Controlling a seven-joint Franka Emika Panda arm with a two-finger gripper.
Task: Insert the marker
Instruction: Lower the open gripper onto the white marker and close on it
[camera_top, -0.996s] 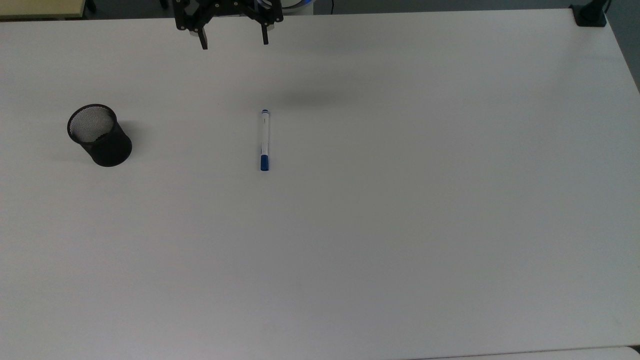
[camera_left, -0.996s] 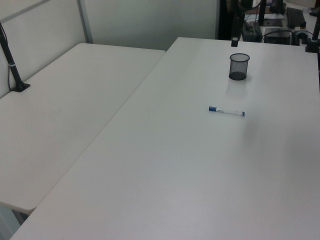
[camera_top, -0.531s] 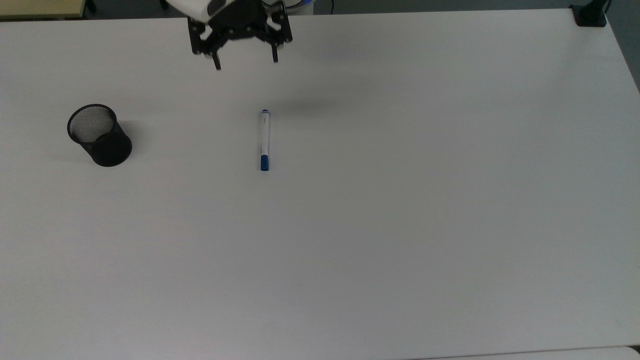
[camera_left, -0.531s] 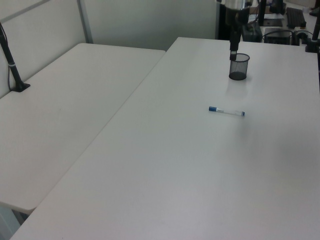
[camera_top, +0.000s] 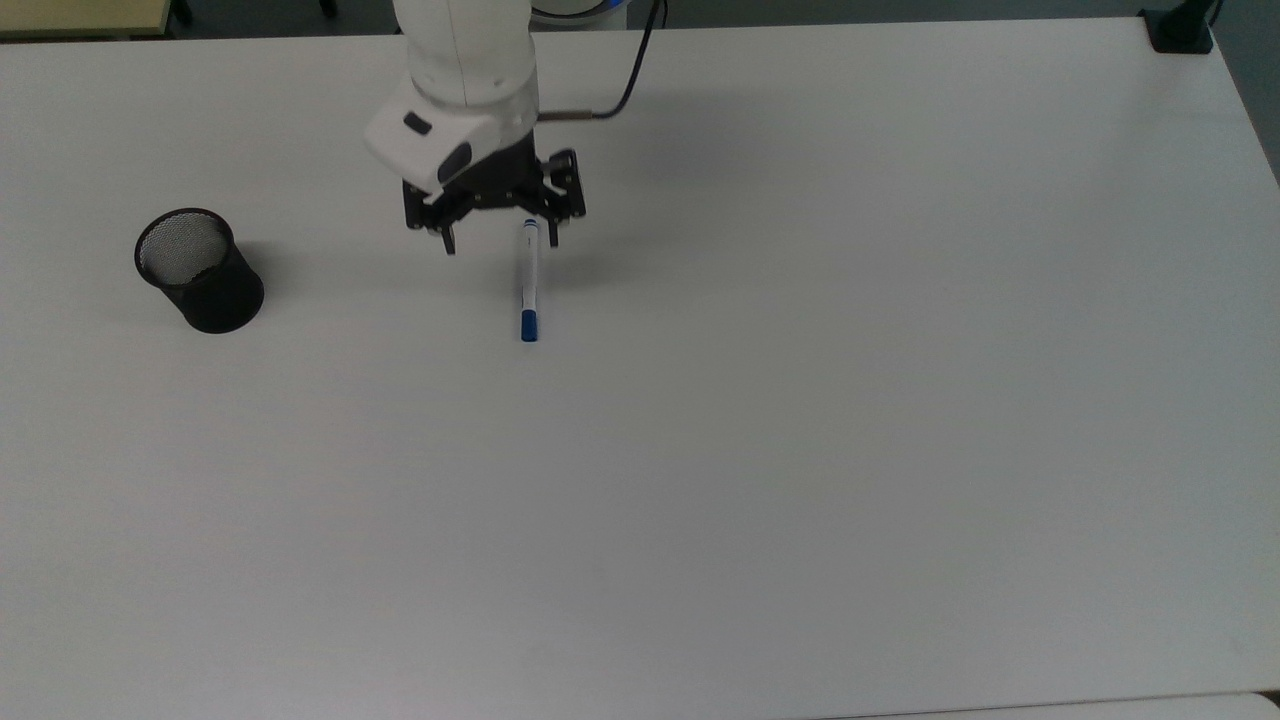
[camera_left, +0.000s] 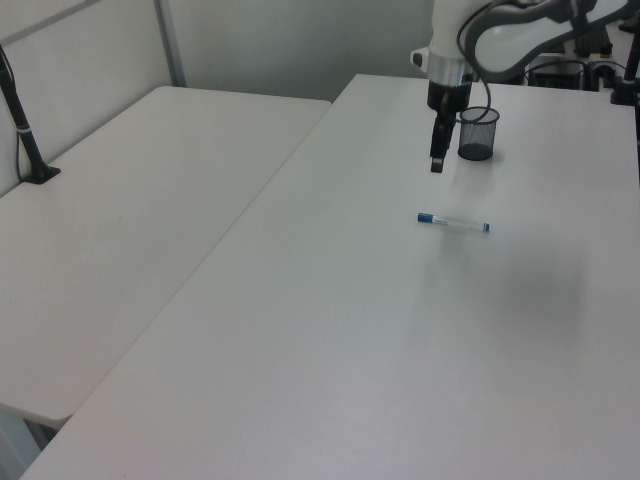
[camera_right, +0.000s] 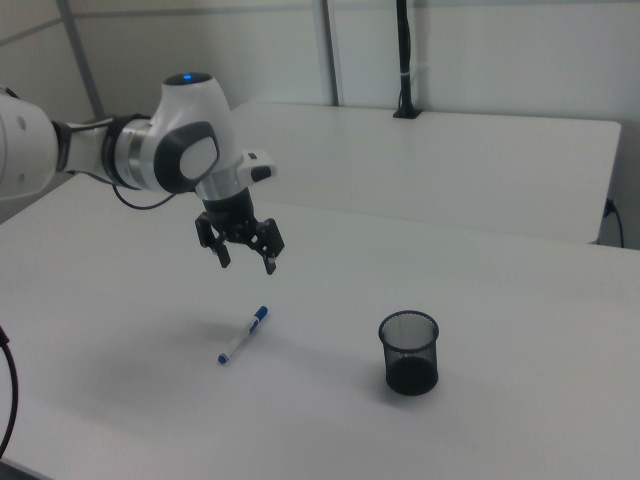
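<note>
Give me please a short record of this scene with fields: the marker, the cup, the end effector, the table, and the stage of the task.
marker: marker lies flat on the table, blue cap toward the top view's bottom, untouched
cup: black mesh cup stands upright, open side up, apart from the marker, at the top view's left
end effector: end effector open, holds nothing, hangs in the air above the table near the marker's banded end
table: white table, bare around both things
stage: marker not yet grasped, not yet in the cup

Bare table (camera_top: 800, 450) all round the marker (camera_top: 528, 285), mesh cup (camera_top: 198, 268) (upright) well apart
</note>
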